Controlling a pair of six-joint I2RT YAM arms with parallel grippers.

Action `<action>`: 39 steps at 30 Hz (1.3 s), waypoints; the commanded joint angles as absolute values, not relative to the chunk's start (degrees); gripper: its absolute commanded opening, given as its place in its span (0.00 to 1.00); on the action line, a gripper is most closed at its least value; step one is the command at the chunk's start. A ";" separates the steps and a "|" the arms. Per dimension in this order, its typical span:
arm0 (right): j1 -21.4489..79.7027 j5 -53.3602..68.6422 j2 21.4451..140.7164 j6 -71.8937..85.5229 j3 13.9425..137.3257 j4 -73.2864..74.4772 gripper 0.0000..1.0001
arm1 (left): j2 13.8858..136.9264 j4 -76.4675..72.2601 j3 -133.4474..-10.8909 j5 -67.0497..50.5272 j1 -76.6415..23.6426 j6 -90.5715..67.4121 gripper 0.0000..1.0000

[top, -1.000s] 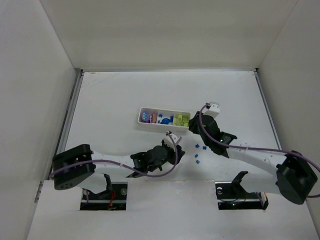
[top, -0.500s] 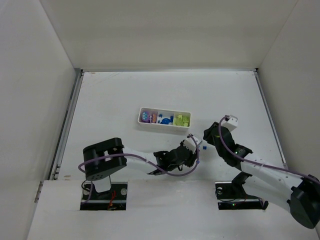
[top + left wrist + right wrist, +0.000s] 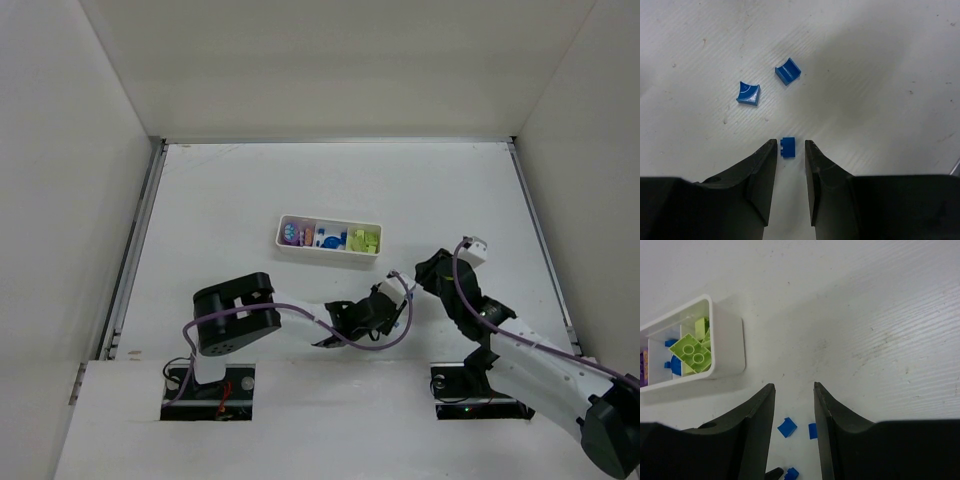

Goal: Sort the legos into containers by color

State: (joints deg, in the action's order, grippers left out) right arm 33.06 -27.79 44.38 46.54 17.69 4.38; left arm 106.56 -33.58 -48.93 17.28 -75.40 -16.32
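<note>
The white tray (image 3: 329, 253) lies mid-table, holding purple pieces (image 3: 292, 234) at the left, blue pieces (image 3: 330, 241) in the middle and yellow-green bricks (image 3: 363, 240) at the right. My left gripper (image 3: 790, 145) is open and low over the table, with a tiny blue brick (image 3: 788, 148) between its fingertips, untouched. Two more blue pieces (image 3: 749, 93) (image 3: 788, 71) lie just beyond it. My right gripper (image 3: 794, 387) is open and empty, above blue pieces (image 3: 787, 427) to the right of the tray (image 3: 727, 342). The yellow-green brick (image 3: 692, 354) shows in the tray's end section.
White walls enclose the table on three sides. Both arms meet close together at the right of centre, the left gripper (image 3: 402, 294) and right gripper (image 3: 426, 272) nearly side by side. A metal rail (image 3: 135, 250) runs along the left edge.
My left arm has swung right and reached out to the blue pieces. My right arm has drawn back from the tray toward the right and near side.
</note>
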 commanded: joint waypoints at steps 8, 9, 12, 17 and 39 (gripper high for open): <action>33.26 -26.72 45.35 46.76 17.40 0.62 0.43 | 108.98 -32.17 -52.21 18.98 -75.01 -15.12 0.21; 33.44 -26.72 45.70 46.84 17.40 0.53 0.43 | 108.98 -31.91 -52.21 18.98 -74.93 -15.12 0.18; 34.14 -26.72 46.23 47.11 17.31 0.53 0.40 | 108.28 -31.73 -51.60 20.30 -74.84 -15.03 0.12; 35.11 -26.81 46.32 47.28 17.75 1.75 0.30 | 103.28 -32.08 -48.00 22.23 -73.87 -14.94 0.10; 60.77 -30.94 65.47 39.91 39.37 33.47 0.54 | 71.55 -35.33 -27.52 12.40 -50.58 -20.30 0.13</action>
